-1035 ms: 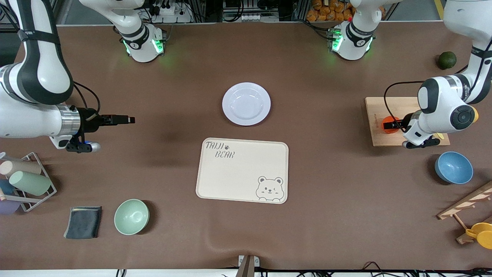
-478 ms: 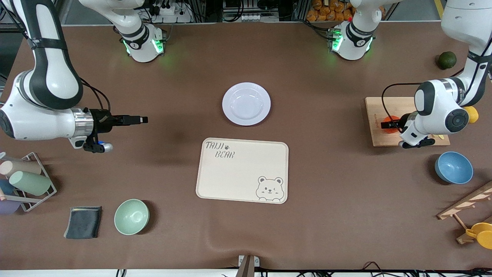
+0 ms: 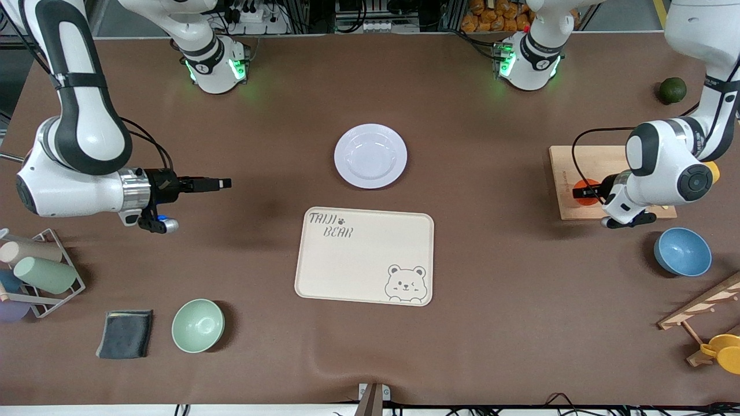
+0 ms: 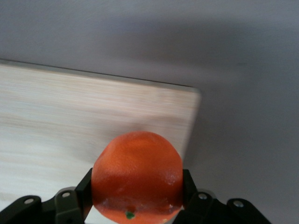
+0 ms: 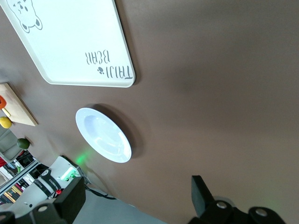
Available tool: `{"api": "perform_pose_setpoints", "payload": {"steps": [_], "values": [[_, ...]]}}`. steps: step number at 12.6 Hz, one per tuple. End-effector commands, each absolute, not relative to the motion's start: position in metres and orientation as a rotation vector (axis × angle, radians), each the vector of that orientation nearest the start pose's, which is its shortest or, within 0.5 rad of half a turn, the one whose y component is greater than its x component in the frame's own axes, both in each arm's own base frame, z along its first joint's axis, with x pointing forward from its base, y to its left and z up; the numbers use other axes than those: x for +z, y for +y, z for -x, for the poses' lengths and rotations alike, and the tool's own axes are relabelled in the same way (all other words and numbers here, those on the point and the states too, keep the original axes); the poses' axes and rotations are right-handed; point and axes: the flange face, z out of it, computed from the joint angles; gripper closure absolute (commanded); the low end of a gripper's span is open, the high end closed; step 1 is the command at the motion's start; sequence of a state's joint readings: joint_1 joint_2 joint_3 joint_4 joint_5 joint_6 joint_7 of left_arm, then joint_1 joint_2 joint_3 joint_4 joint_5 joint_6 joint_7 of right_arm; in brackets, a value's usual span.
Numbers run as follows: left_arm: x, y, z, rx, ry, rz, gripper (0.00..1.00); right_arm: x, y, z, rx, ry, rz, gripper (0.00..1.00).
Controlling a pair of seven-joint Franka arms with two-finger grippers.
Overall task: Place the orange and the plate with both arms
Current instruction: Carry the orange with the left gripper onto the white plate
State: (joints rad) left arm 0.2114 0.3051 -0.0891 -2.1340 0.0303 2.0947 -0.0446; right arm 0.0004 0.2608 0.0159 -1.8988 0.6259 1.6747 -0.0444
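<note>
My left end effector (image 3: 585, 192) grips the orange (image 4: 137, 175) over the wooden board (image 3: 578, 164) near the tabletop's left-arm edge. My right end effector (image 3: 222, 184), fingers parted, hovers near the right-arm edge. The plate (image 3: 370, 156) lies mid-tabletop.

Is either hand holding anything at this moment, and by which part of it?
The left hand grips the orange by its two sides, over the wooden board. The right hand holds nothing, fingers open, over bare table toward the right arm's end.
</note>
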Motion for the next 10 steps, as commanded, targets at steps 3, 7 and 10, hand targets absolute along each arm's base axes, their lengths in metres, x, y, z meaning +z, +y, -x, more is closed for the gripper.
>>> {"api": "perform_pose_setpoints", "payload": {"steps": [3,7,10], "values": [[0.293,-0.038,-0.544,0.595,-0.306,3.159,1.0,0.344,0.08,-0.561,0.59,0.233,2.404,0.0],[0.319,-0.189,-0.53,0.593,-0.555,3.123,1.0,0.3,0.09,-0.548,0.528,0.212,2.358,0.0],[0.318,-0.283,-0.505,0.616,-0.751,3.074,1.0,0.282,0.098,-0.546,0.542,0.234,2.302,0.0]]}}
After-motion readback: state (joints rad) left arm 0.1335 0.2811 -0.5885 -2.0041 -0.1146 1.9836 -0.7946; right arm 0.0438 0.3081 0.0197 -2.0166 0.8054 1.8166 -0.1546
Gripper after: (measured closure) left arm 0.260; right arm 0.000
